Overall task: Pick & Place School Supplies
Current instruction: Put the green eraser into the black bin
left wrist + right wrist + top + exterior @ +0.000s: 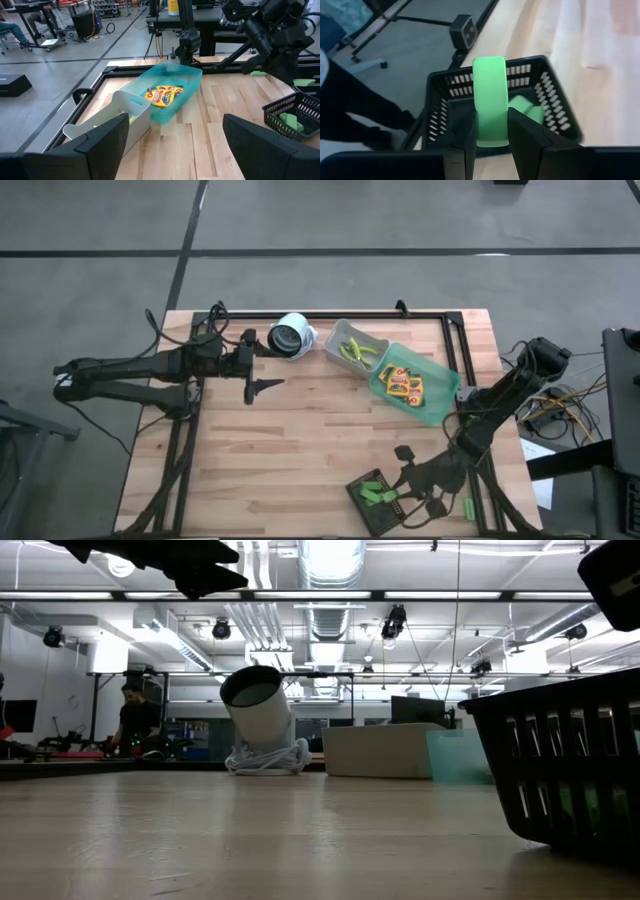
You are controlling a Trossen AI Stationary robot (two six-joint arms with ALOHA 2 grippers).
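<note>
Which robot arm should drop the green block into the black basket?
The right one, probably. Its claw already pinches a green block just above the black basket. The left claw waits open, far across the table.

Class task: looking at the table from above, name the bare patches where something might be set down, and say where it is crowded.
Free: the wood between the left gripper and the black basket. Crowded: the far edge, with white lamp, grey bin and green bin; right gripper holds a green block over the basket.
</note>
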